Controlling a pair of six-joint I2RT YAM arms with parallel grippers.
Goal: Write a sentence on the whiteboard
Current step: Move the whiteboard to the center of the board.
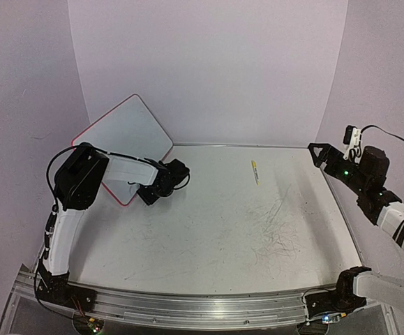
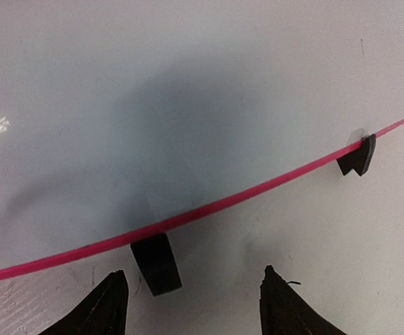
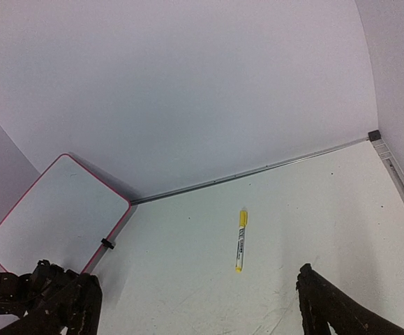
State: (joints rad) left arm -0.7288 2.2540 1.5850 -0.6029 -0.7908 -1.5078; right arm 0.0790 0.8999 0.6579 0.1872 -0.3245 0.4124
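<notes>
Marker print: dark markings along the white barrel of the yellow-capped marker (image 3: 241,239), which lies on the table (image 1: 208,237) at the far side, right of centre. They are too small to read.
Whiteboard face: no characters can be made out on the whiteboard (image 1: 128,132), far left, from any view.
Legible text overall: none.

Scratched white table (image 1: 208,230) — yellow marker (image 1: 255,172) lying flat, whiteboard (image 1: 128,129) standing.
</notes>
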